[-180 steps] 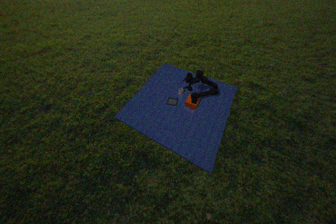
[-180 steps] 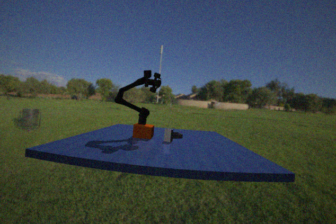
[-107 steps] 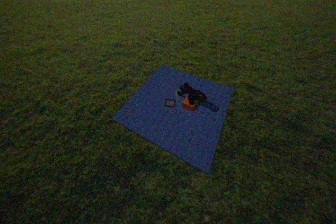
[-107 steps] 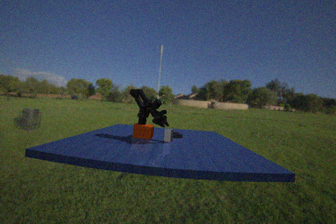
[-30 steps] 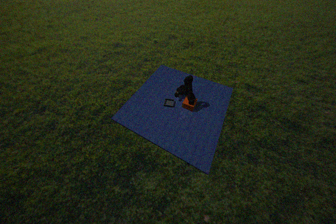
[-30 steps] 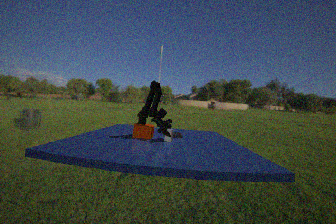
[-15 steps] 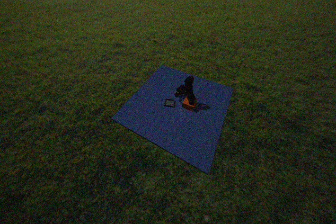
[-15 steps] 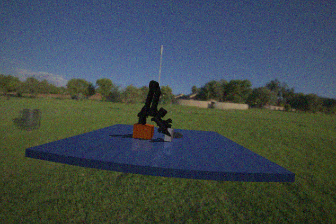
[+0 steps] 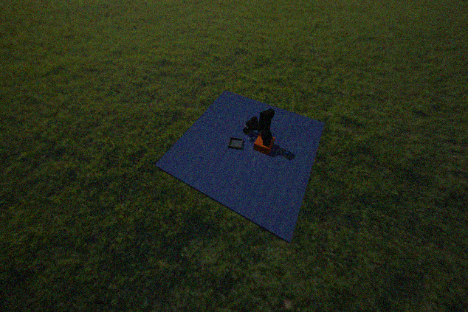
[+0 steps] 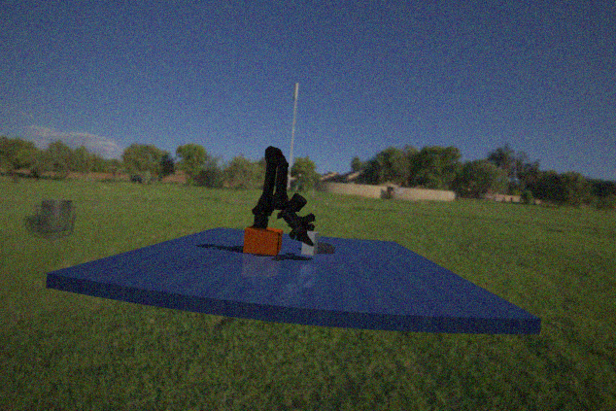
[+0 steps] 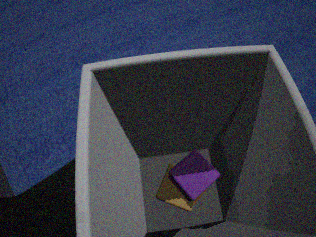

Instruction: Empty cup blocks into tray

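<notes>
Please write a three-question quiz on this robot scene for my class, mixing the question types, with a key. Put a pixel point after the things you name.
1. True or false: the pale grey square-sided cup [image 10: 309,250] [image 11: 112,144] stands upright.

2. Multiple choice: which block lies on top of the tan block [image 11: 181,204] inside the cup?
A) green
B) purple
C) red

3. Fill in the blank: the arm's base is mounted on an ______ box [image 9: 261,147] [image 10: 261,241].

Key: 1. True. 2. B. 3. Orange.

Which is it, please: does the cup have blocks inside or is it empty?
Not empty: the wrist view shows a purple block and a tan block inside the cup.
</notes>
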